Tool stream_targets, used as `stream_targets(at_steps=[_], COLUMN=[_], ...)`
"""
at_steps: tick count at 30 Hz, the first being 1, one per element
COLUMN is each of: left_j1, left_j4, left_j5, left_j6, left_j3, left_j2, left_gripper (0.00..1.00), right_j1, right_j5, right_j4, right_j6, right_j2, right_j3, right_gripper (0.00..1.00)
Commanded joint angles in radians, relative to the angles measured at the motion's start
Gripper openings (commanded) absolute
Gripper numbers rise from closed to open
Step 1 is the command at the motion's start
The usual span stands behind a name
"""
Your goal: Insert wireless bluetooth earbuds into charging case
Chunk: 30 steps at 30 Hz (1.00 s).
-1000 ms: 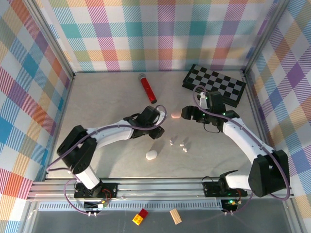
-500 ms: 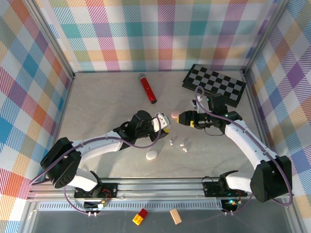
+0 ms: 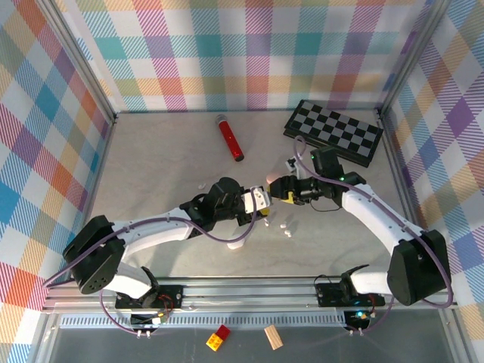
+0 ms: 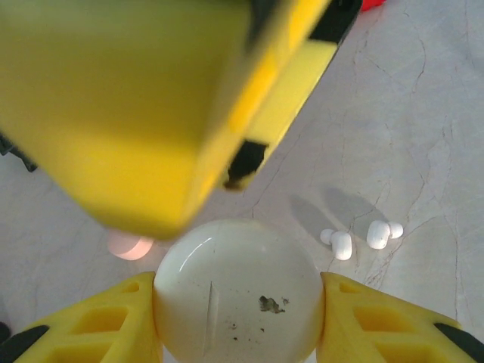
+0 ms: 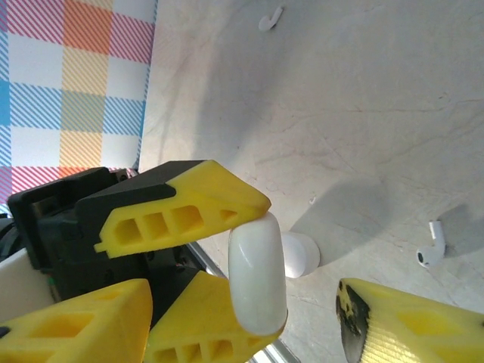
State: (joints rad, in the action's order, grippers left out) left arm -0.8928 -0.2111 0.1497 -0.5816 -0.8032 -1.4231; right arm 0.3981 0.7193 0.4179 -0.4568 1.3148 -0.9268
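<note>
Over the middle of the counter (image 3: 151, 166), the left tool (image 3: 259, 202) is clamped on a white case (image 4: 234, 283). Close against it, the right tool (image 3: 277, 188) has its jaws spread wide, gripping nothing. The wireless bluetooth earbuds (image 3: 286, 227) lie loose on the counter just right of the left tool, toward the near edge.

tally, kind by kind

earbuds (image 3: 283, 224): four seen from above, three close together and one earbud (image 3: 200, 184) apart. white case (image 4: 238, 291): two, one held up, the other case (image 5: 301, 255) lying down. pink case (image 4: 128, 246): one. red tube (image 3: 230, 138): one. checkerboard (image 3: 333, 132): one. arms (image 3: 166, 224): two. red block (image 3: 219, 338): one. wooden block (image 3: 272, 336): one.
</note>
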Motion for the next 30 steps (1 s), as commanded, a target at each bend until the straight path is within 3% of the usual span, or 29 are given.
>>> stream_targets(at_steps=[1,9,13,18,24,30], left_j1=[-0.011,-0.012,-0.012,-0.013,0.002,0.114], left_j4=[-0.002,-0.007,-0.008,-0.018,-0.118,-0.407], left_j5=[-0.016,-0.024,-0.028,-0.038,-0.037,0.133], left_j6=[-0.031,-0.032,-0.031,-0.018,0.124,0.443], left_j3=[-0.022,-0.016,-0.016,-0.008,0.047,0.155], left_j2=[0.042,0.050,0.053,0.059,0.092,0.126], left_gripper=[0.43,0.43,0.43,0.46,0.79,0.87], right_j1=[0.020,0.035,0.035,0.035,0.028,-0.030], right_j5=[0.016,0.027,0.013,-0.026,-0.136,-0.208], right_j4=[-0.039,-0.047,-0.042,-0.057,-0.090,-0.172], right_j6=[-0.018,-0.029,-0.024,0.000,0.055,0.073], right_j2=[0.024,0.067,0.070,0.049,-0.020,-0.131], right_j3=[-0.002,-0.005,-0.009,-0.008,0.003,0.051], right_gripper=[0.61,0.46,0.30,0.21,0.18,0.17])
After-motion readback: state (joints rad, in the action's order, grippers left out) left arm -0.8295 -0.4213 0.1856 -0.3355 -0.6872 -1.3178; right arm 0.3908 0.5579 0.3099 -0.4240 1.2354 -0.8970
